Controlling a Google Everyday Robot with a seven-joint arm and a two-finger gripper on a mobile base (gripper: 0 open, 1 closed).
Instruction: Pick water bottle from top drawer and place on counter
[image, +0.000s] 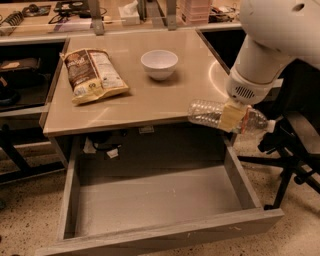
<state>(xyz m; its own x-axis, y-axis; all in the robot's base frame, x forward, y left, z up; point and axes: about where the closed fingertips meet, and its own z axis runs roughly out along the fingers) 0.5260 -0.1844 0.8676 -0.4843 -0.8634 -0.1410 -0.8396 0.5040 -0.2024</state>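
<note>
We see our gripper (231, 117), jaws pinching the small clear crinkled water bottle (204, 112) sideways, above the grey wood-grain top drawer (155, 200), level with the glossy beige counter (165, 95) for placing.

1 camera looks steeply down over the top drawer (160, 200), gripper (232, 116) near at right.

one gripper (231, 116) at the counter's right front edge, clamped on one water bottle (205, 112). one counter (165, 100) to its left, carrying one bowl (159, 64) and one chip bag (94, 75) further left. one top drawer (160, 200) open, below the gripper.
</note>
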